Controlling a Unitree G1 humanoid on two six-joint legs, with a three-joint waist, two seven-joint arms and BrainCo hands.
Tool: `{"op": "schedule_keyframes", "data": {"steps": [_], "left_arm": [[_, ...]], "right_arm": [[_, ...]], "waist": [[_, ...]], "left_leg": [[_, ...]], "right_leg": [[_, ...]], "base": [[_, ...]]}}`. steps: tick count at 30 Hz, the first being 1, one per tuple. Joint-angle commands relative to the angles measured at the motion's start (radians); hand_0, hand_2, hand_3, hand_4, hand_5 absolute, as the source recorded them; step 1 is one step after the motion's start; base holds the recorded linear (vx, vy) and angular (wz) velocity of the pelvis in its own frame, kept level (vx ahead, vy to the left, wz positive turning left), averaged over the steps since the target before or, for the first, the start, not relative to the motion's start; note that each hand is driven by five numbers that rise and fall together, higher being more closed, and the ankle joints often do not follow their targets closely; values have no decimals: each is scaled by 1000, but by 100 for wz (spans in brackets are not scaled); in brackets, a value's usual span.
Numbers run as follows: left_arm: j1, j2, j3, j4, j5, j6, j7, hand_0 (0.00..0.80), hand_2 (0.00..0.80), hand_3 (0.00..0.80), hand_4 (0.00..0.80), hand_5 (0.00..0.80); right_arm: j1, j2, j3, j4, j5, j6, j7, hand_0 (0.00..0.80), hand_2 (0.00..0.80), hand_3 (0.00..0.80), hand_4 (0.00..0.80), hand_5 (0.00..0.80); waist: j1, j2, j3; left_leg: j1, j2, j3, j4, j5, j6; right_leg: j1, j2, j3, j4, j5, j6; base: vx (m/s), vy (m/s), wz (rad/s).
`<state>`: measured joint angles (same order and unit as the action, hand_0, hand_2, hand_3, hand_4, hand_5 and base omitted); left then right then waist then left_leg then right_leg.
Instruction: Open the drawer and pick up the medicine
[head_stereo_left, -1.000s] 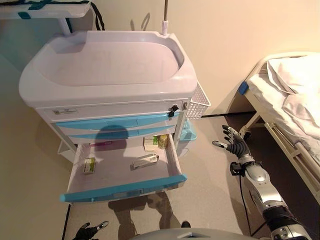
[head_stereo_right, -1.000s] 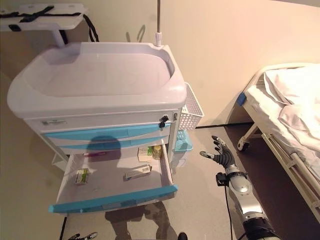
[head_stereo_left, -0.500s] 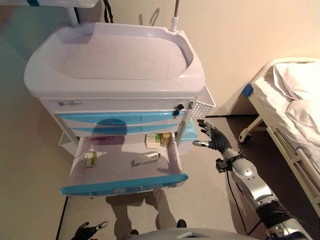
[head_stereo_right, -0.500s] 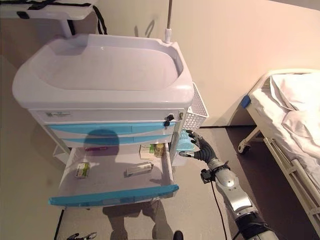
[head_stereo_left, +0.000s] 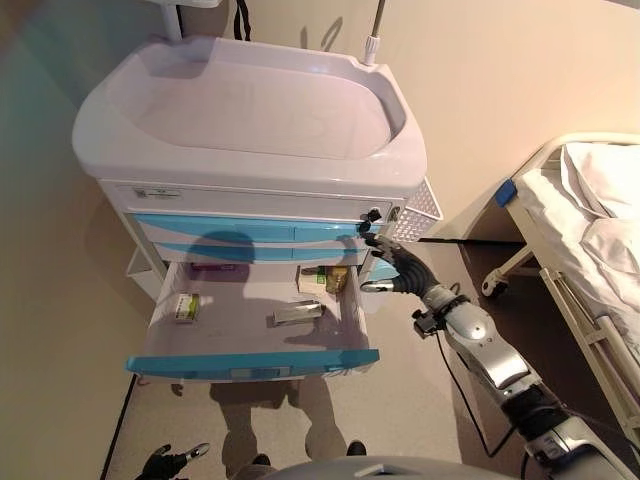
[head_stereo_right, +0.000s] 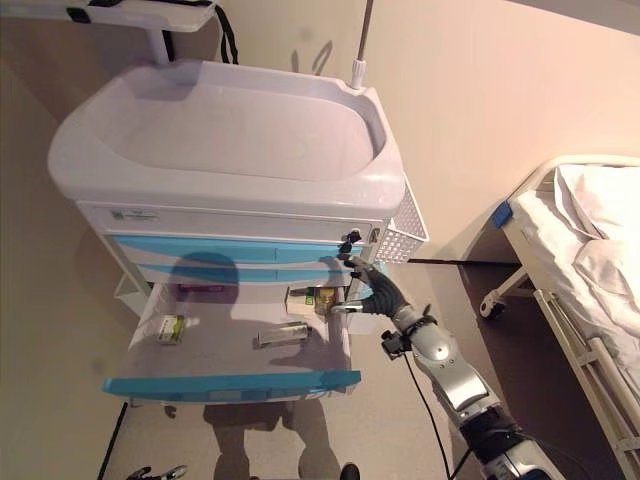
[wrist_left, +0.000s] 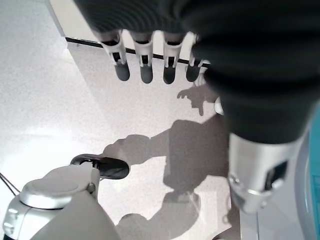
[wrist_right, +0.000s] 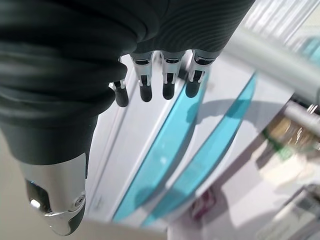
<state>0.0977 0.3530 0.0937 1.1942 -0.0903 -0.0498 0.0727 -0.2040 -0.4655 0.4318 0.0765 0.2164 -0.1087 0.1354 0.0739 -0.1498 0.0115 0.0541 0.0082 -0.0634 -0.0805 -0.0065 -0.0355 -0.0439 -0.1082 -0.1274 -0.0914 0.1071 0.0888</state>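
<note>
The cart's bottom drawer (head_stereo_left: 250, 362), with a blue front, stands pulled out. Inside lie a small green-and-white box (head_stereo_left: 183, 307) at the left, a long pale medicine box (head_stereo_left: 297, 314) in the middle, and a box (head_stereo_left: 310, 280) with a small bottle (head_stereo_left: 337, 279) at the back right. My right hand (head_stereo_left: 395, 272) is open, fingers spread, over the drawer's right wall just below the closed blue drawers (wrist_right: 200, 150). It holds nothing. My left hand (head_stereo_left: 172, 462) hangs low by the floor with its fingers (wrist_left: 145, 65) straight and empty.
The white cart top (head_stereo_left: 250, 110) overhangs the drawers. A white wire basket (head_stereo_left: 420, 212) hangs on the cart's right side. A bed (head_stereo_left: 590, 230) with white sheets stands at the right, with floor between it and the cart. A pole (head_stereo_left: 375, 30) rises behind the cart.
My right hand has swung left from the open floor beside the cart to the drawer's right edge. The camera has shifted too. The drawer's contents have not moved.
</note>
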Motion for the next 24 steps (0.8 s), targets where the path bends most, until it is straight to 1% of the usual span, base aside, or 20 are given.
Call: {"op": "schedule_keyframes", "data": {"steps": [1,4,8,21,24], "left_arm": [[-43,53,-4,35,60,-7,12,0,0,0,0,0],[-43,55,-4,37,60,-6,12,0,0,0,0,0],[-45,67,-11,41,61,-4,17,0,0,0,0,0],[-38,92,-8,44,59,1,22,0,0,0,0,0],[-35,102,-7,42,61,2,26,0,0,0,0,0]], "right_arm": [[-89,15,31,-64,-15,-38,1,0,0,0,0,0],[-103,18,45,-56,-23,-37,2,0,0,0,0,0],[-169,49,119,-15,-42,-27,11,0,0,0,0,0],[-249,103,208,52,-65,-14,18,0,0,0,0,0],[-267,118,231,68,-74,-10,21,0,0,0,0,0]], "waist": [[22,-35,-6],[25,-38,-4],[45,-57,9],[81,-85,34],[93,-93,50]], "left_leg": [[-112,-41,-60,4,42,23],[-114,-40,-62,4,43,23],[-120,-38,-69,6,45,22],[-129,-34,-86,13,42,22],[-133,-36,-94,18,42,22]], "right_leg": [[5,-17,-40,45,-38,69],[3,-16,-41,45,-38,69],[0,-12,-45,45,-35,66],[0,-3,-50,45,-42,61],[-3,1,-50,50,-46,58]], "base": [[-5,-17,7],[-4,-7,4],[-1,-13,2],[3,-10,4],[0,0,0]]}}
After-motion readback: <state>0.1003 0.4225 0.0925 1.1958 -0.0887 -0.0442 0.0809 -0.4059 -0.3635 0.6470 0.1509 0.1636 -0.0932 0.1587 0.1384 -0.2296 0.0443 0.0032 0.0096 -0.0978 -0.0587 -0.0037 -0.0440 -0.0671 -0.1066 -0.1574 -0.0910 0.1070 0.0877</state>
